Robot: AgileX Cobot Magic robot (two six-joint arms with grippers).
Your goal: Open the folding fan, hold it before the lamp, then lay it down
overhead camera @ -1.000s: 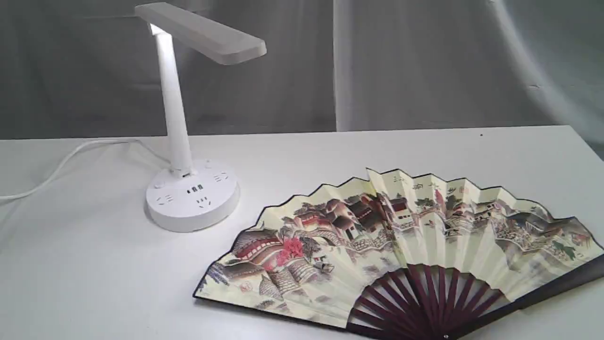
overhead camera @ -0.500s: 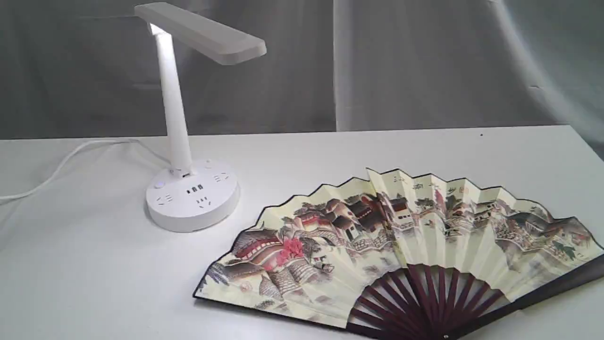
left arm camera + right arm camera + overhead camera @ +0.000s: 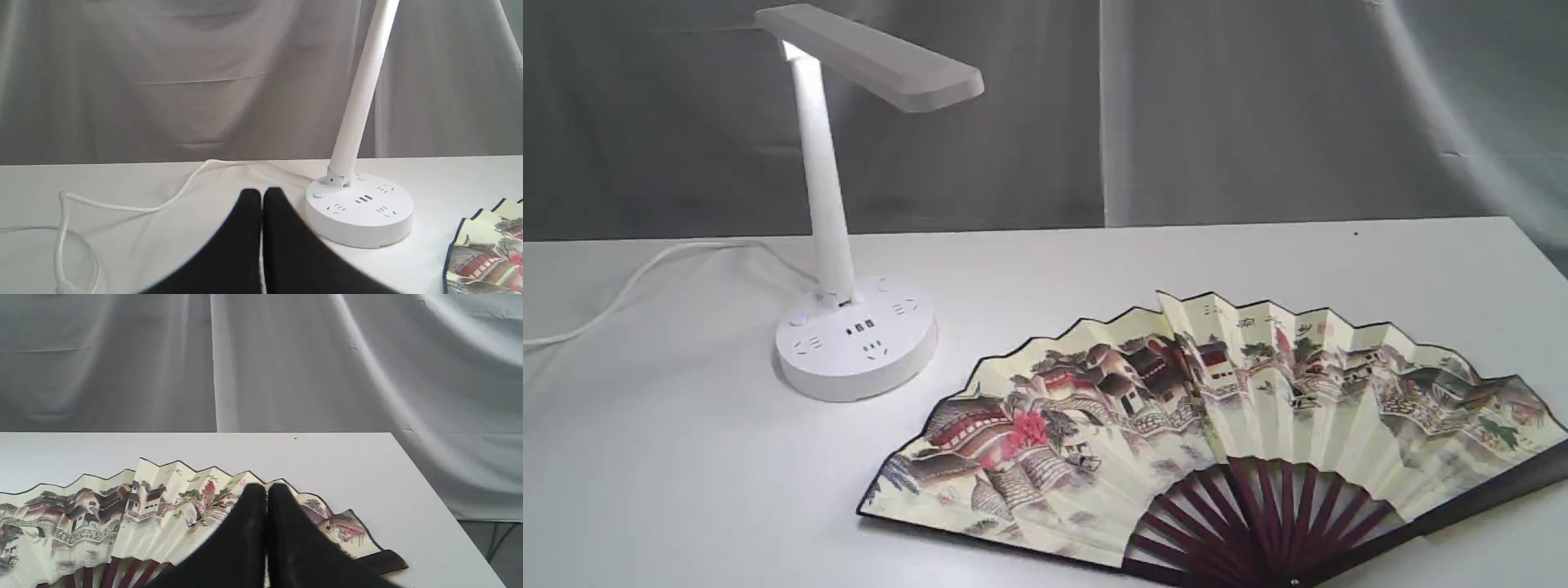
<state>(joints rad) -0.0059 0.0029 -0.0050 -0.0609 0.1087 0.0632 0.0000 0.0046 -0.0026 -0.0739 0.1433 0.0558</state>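
one folding fan (image 3: pixel 1217 408) spread flat; rib base cut off.

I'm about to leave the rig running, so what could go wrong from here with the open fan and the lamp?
1. The right gripper, shut, points across the folding fan's leaf; a low move could crease the pleats.
2. The left gripper, shut, points toward the lamp's base and the cord; a sideways sweep might snag the cord or tip the lamp.
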